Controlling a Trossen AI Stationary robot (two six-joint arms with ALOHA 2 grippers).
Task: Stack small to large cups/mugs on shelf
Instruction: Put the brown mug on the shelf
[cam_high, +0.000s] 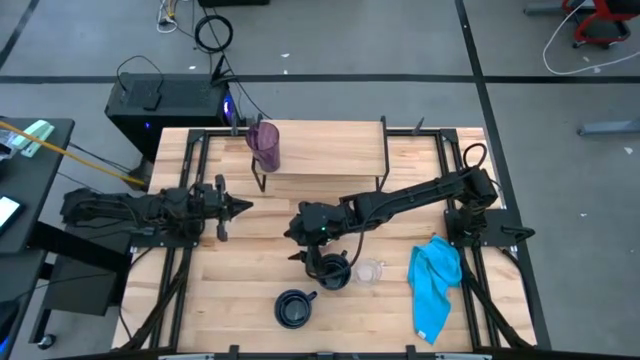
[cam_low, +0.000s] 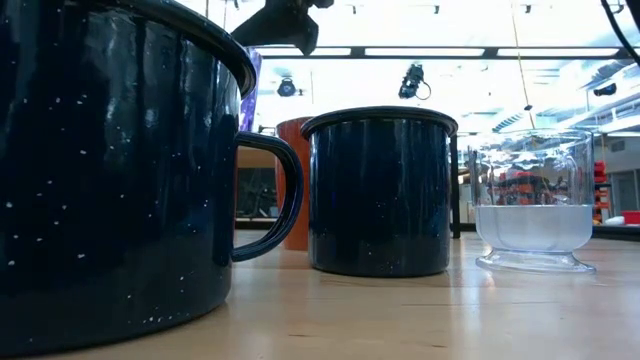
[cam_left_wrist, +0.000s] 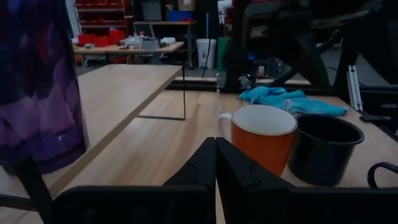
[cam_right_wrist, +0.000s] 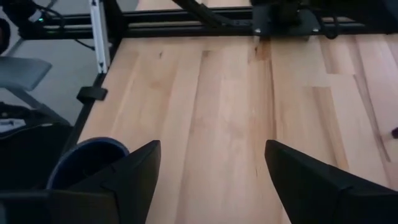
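Note:
The purple tumbler (cam_high: 265, 145) stands on the left end of the shelf (cam_high: 330, 155). On the table before the shelf stand an orange-brown mug (cam_left_wrist: 261, 140), a navy mug (cam_high: 333, 270) (cam_left_wrist: 323, 149), a clear glass (cam_high: 368, 270) (cam_low: 530, 200), and nearer the front a second navy mug (cam_high: 293, 308) (cam_low: 110, 170). My right gripper (cam_high: 297, 232) (cam_right_wrist: 211, 146) hovers open above the table near the mugs, with nothing between its fingers; in the high view its arm hides the orange-brown mug. My left gripper (cam_high: 240, 208) (cam_left_wrist: 216, 149) waits shut at the table's left.
A bright blue cloth (cam_high: 435, 285) lies crumpled at the table's right, near the right arm's base. Bare wood lies between the left gripper and the mugs. The shelf's thin black legs (cam_left_wrist: 185, 99) stand on the table.

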